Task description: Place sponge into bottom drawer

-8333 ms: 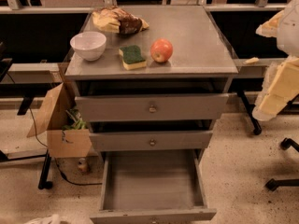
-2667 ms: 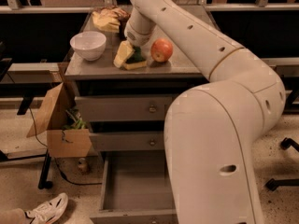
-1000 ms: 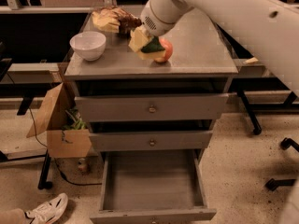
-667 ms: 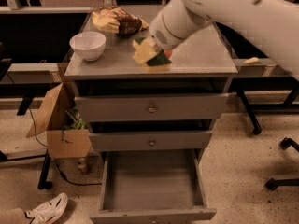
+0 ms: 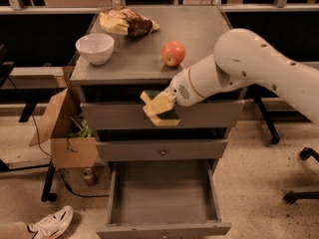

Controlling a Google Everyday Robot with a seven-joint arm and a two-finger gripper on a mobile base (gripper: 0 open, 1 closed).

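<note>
Below the worktop's [image 5: 149, 59] edge the tool [image 5: 158, 103] hangs clamped on the sponge [image 5: 167, 117], out above the open bottom drawer [image 5: 164, 229], seemingly to lower it in.

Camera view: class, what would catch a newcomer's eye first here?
The big white arm reaches in from the right, its tool gripping a sponge in front of the top drawer. Below, the bottom drawer stands pulled open, and a red apple sits on the cabinet top.
</note>
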